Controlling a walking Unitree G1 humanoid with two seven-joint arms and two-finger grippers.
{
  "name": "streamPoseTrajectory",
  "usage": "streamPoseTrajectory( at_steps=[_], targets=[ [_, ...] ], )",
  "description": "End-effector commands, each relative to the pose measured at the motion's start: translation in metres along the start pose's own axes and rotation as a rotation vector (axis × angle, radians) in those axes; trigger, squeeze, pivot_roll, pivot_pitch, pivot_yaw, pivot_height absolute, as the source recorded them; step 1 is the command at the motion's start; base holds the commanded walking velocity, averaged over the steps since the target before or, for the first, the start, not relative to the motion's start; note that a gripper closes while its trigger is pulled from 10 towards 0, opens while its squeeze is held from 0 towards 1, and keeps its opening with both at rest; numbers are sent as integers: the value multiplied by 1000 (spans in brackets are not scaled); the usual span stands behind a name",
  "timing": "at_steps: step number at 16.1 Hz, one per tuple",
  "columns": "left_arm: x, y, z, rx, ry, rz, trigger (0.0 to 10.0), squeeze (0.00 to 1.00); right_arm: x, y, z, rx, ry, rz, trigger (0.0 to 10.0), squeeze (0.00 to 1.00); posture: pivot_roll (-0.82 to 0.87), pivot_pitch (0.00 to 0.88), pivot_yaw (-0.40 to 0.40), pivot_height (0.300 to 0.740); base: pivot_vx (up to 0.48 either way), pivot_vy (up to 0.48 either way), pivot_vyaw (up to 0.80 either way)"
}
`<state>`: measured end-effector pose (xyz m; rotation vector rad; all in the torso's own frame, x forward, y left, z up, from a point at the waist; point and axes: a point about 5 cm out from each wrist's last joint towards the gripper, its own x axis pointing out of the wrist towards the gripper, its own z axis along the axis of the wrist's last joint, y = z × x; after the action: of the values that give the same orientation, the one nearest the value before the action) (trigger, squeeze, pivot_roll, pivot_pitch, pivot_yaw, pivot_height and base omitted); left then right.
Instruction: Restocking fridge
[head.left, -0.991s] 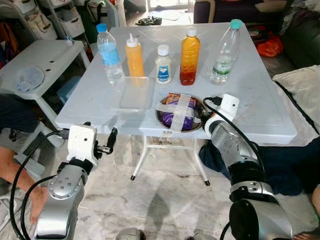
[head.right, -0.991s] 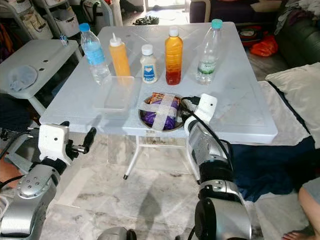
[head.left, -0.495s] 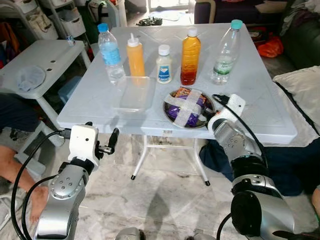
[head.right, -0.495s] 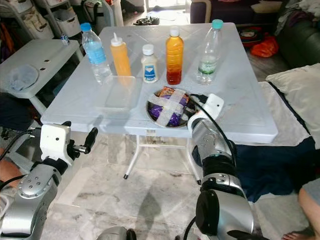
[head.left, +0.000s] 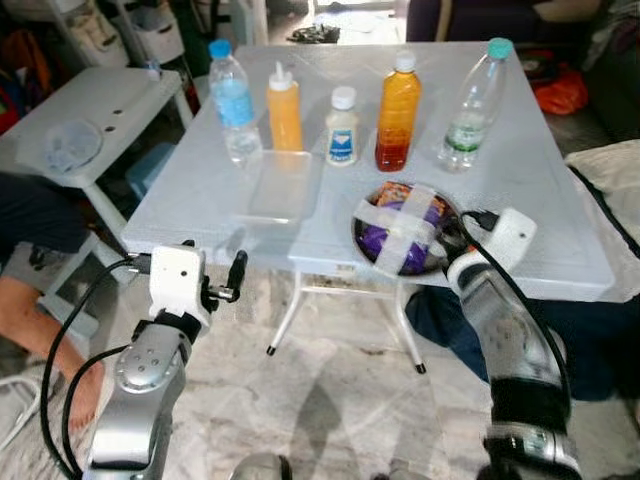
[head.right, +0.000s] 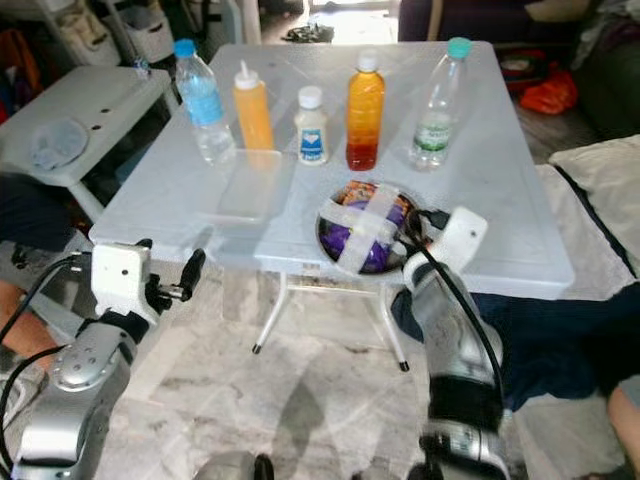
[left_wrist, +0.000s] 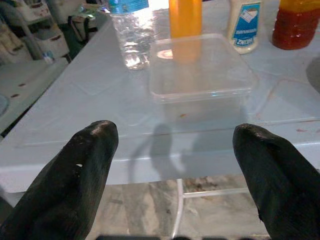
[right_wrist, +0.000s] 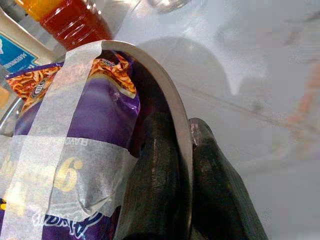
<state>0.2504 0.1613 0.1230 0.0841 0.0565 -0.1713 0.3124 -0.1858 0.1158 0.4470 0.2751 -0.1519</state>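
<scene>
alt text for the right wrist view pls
The right gripper pinches the rim of a round metal bowl, one black finger inside, one outside. The bowl holds a purple noodle packet under white tape strips, on a white table.

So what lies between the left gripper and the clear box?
Only bare table: in the left wrist view the left gripper faces the clear box across an empty strip of tabletop near the edge.

Head stereo pair looks down and fwd over the white table (head.left: 520, 200), both eyes sharing bottles and bowl. Left wrist cam, low beyond the table edge, faces the clear container (left_wrist: 200, 65). Right wrist cam sits v. close on the metal bowl (right_wrist: 167, 95) rim.
</scene>
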Motion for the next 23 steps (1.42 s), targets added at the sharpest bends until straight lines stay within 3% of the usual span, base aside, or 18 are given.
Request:
streamPoseTrajectory(
  at_steps=[1,2,3,5,8,11,12,13,17,20,23],
  targets=[
    [0,3,-4,4,20,15,10000,0,-8,-14,-20,-55,81,-90,0,0,18,8,78,740,0,0,0],
    [0,2,-7,-1,32,17,10000,0,-22,-16,-22,-101,51,-95,9333,0,7,0,82,740,0,0,0],
    [0,2,-9,-3,36,18,10000,0,-26,-19,-24,-116,40,-106,10000,0,3,0,82,740,0,0,0],
    [1,3,-13,-7,46,19,10000,0,-36,-31,-30,-135,20,-151,10000,0,-4,0,81,740,-135,0,0],
    [7,1,-16,-10,44,14,10000,0,-38,-33,-28,-185,-13,-167,10000,0,-20,0,77,740,-268,0,0],
    [12,-2,-22,-47,50,20,10000,0,-36,-27,-33,-65,-16,-119,10000,0,-27,0,72,740,-271,0,0],
    [13,-2,-24,-45,51,19,10000,0,-35,-23,-33,-123,-44,-83,10000,0,-30,0,69,740,-274,0,0],
    [16,-3,-25,-44,47,16,10000,0,-34,-18,-36,-120,-22,-60,10000,0,-28,0,67,740,-277,0,0],
    [26,1,-14,-38,5,30,10000,0,-29,2,-21,-123,-114,57,10000,0,-21,0,70,740,-272,0,0],
    [32,-6,-7,-17,-35,-3,10000,0,-22,23,-14,-134,-150,130,10000,0,-8,0,66,740,-273,0,800],
    [34,-5,-3,-21,-49,4,10000,0,-21,32,-13,-135,-160,171,10000,0,2,0,65,740,-271,0,800]
  ],
)
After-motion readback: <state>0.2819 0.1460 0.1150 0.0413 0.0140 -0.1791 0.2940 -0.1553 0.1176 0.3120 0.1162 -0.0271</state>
